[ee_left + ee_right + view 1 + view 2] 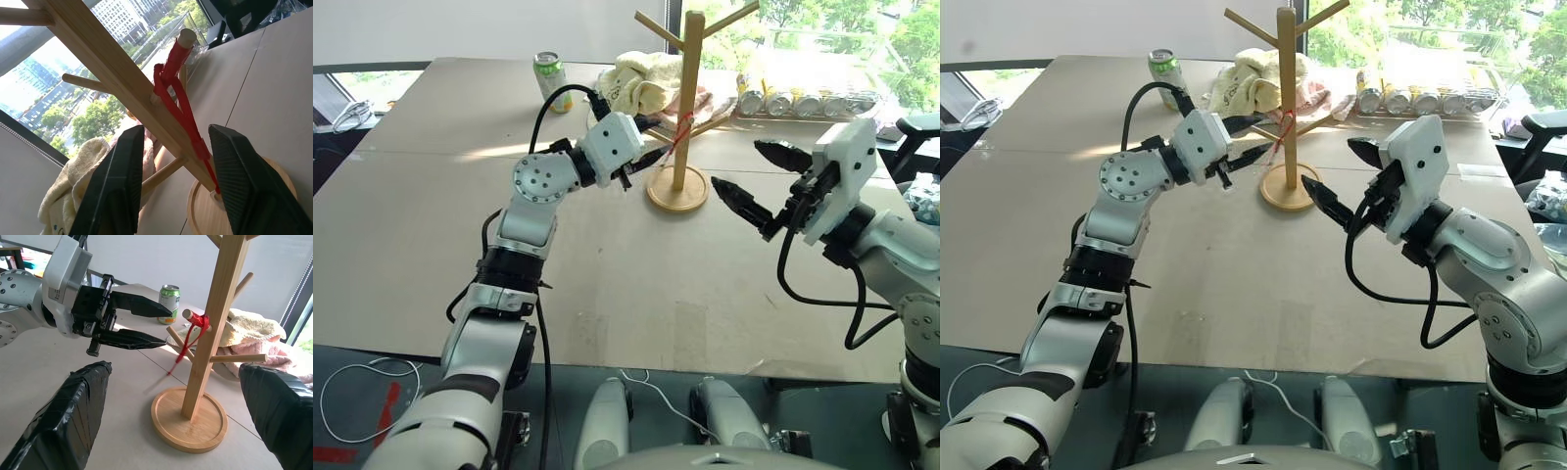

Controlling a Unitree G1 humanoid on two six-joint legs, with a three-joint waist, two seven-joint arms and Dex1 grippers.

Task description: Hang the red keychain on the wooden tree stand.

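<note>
- Thin red cord keychain [194, 335] looped over a slanted peg of the tall light-wood tree stand [211, 328], hanging beside the pole; small key at its lower end blurred, possibly swinging.
- Left gripper [155, 325] just beside that peg, fingers parted with a clear gap, holding nothing; cord between the black fingers [120, 181] in the wrist view, apparently apart from both, though hard to tell for sure.
- Right gripper [752, 176] spread wide and empty, near the round disc base [677, 191] on the robot's right.
- Risk: snagging the cord on a fingertip when backing out, dragging the loop up the peg and off; straight retreat along the gripper's own line advisable.
- Risk: bumping the peg or pole with the left gripper, tipping or sliding the stand; tall pole on a small base looks easy to upset.
- Risk: loop seated close to the peg's tip rather than the pole, so a knock or a swing could shake it free.
- Risk: right gripper drifting inward into the base.
- Around, on the brown surface [440, 225]: green drink can [549, 76] behind the left arm, pale yellow towel [639, 83] heaped behind the stand, row of cans [803, 102] in a clear tray at the far edge.
- Nothing between the left gripper and open surface behind it.
</note>
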